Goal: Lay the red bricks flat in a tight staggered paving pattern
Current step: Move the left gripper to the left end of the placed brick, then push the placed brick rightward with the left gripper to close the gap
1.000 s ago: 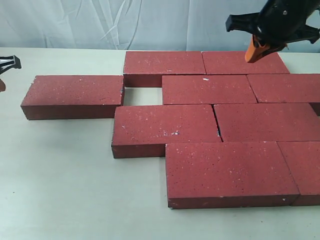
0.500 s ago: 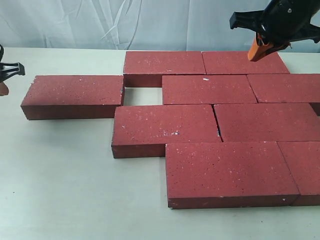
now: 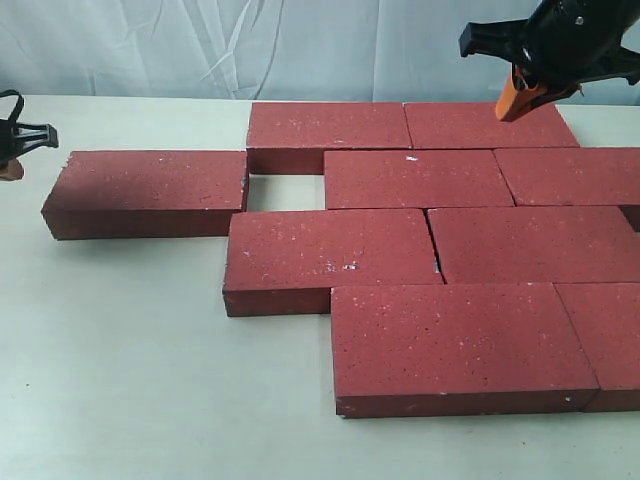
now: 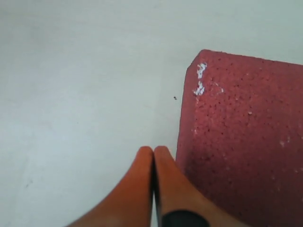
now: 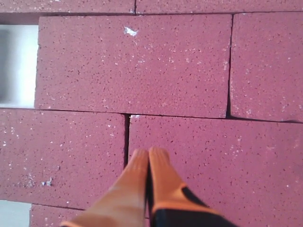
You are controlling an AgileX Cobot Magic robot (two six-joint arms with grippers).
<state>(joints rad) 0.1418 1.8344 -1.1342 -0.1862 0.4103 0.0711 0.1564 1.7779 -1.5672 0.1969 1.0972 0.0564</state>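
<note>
Dark-red rectangular bricks [image 3: 380, 250] with a rough, white-speckled face were all lying flat on the pale matte worktop [image 3: 130, 380]. Most were bunched toward its right edge in four staggered rows, two per row as far as I could see, with the frame cutting off some of the right-hand ones. Joints looked pretty tight, apart from a thin dark slit between the two in the third row from the back.

One lone brick [image 3: 145, 192] sat apart toward the left edge, in line with the second row. A bare rectangle of worktop [image 3: 285, 192] separated it from that row. Its right end came just beside the corners of the back-row and third-row bricks; couldn't tell if it actually touched them.

The left gripper [image 3: 12, 160], black with orange fingers [image 4: 137, 189], was at the left edge just beside the outer end of that lone brick. Its fingers were pressed together with nothing between them. Whether they touched the brick, no idea.

The right gripper [image 3: 517, 100] hung above the back row near the far right corner, also clenched on nothing. Its wrist camera showed the tips over a joint between two bricks.

Behind the worktop's back edge was a crinkled white sheet [image 3: 200, 45].
</note>
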